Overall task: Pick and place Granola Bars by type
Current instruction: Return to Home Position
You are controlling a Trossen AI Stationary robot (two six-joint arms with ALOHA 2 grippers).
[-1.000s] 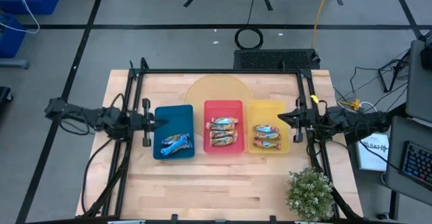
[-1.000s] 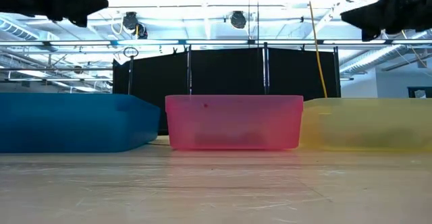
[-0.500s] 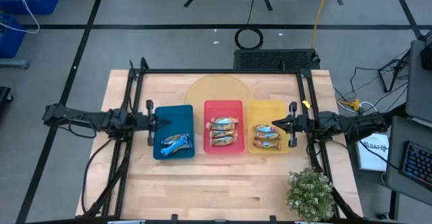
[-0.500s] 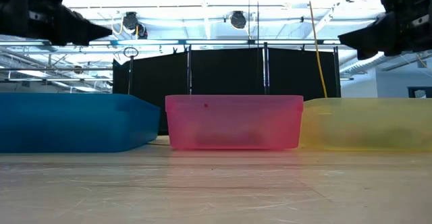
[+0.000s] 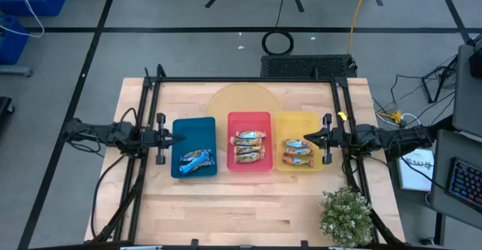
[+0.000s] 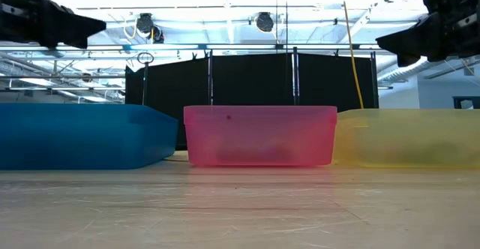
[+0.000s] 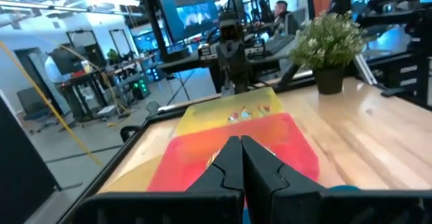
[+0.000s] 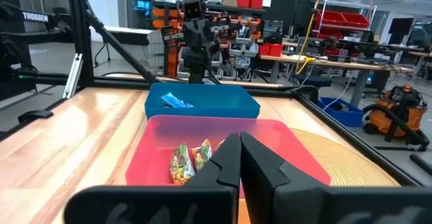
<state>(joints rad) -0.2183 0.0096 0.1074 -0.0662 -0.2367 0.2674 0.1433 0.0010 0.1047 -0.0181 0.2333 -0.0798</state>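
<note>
Three trays stand in a row: blue [image 5: 194, 133], red [image 5: 249, 122] and yellow [image 5: 300, 122]. Bright blue bars [image 5: 196, 159] lie in the blue tray. Four bars in tan-orange wrappers [image 5: 249, 146] lie in the red tray. Bars in orange and light-blue wrappers [image 5: 298, 152] lie in the yellow tray. My left gripper [image 5: 179, 138] [image 7: 239, 140] hovers shut over the blue tray's left edge. My right gripper [image 5: 306, 140] [image 8: 239, 137] hovers shut over the yellow tray. In the low view both hang well above the tray rims.
A potted plant [image 5: 346, 214] stands at the table's near right corner. A round yellowish mat [image 5: 241, 99] lies behind the trays. Black frame rails [image 5: 147, 107] run along both table sides. Bare wood [image 5: 241, 205] stretches in front of the trays.
My right gripper dropped lower and moved toward the table's left, out over the yellow tray, then held still. My left gripper dipped, then rose a little and drew back toward the table's left edge. Both stayed shut. No bar or tray moved.
</note>
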